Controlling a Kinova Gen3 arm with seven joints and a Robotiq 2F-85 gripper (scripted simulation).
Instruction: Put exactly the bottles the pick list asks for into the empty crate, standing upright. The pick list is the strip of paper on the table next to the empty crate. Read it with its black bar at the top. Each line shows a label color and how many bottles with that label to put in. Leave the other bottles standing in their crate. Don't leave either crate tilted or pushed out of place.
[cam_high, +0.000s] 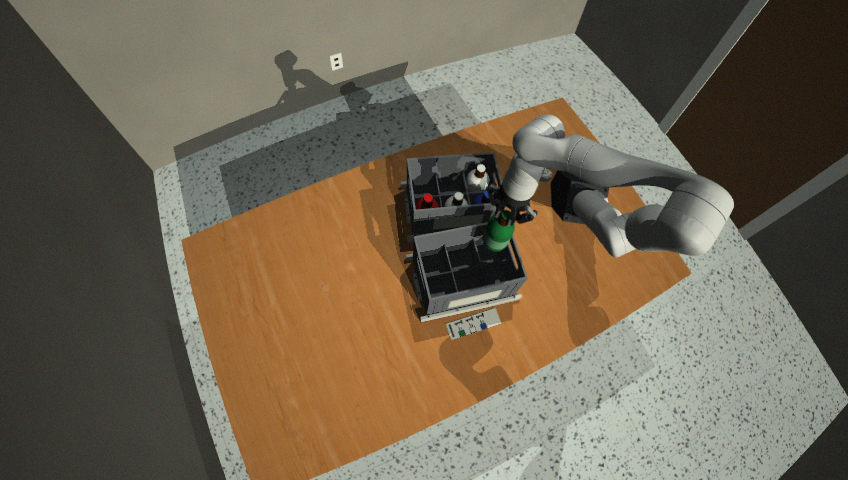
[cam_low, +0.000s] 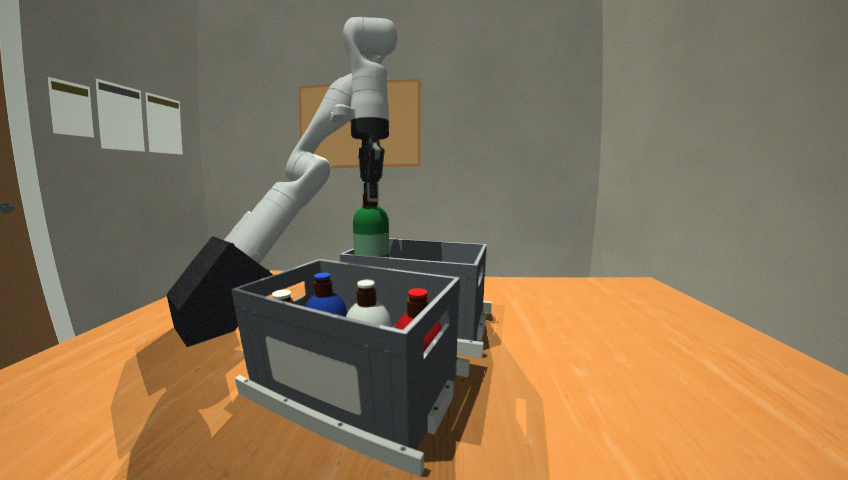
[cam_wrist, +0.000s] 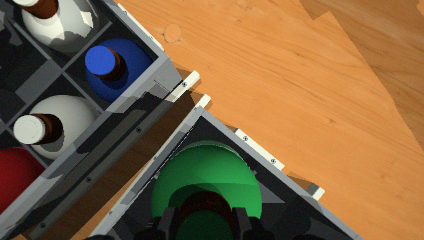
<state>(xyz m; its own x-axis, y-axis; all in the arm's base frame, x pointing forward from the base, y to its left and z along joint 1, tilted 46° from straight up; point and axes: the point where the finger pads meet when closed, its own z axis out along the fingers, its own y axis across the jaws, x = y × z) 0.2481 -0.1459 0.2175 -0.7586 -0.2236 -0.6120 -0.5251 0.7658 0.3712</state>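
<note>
My gripper is shut on the neck of the green bottle. The bottle is upright, its base hidden below the rim of the receiving crate, at the corner nearest the other crate. No other bottle shows in that crate. The bottle crate holds a red bottle, a blue bottle and two white bottles. The pick list shows green, white and blue marks; its counts are too small to read.
The two crates stand side by side with a narrow gap on the wooden table. Pale strips lie along the crate bases. The black arm base stands beside the crates.
</note>
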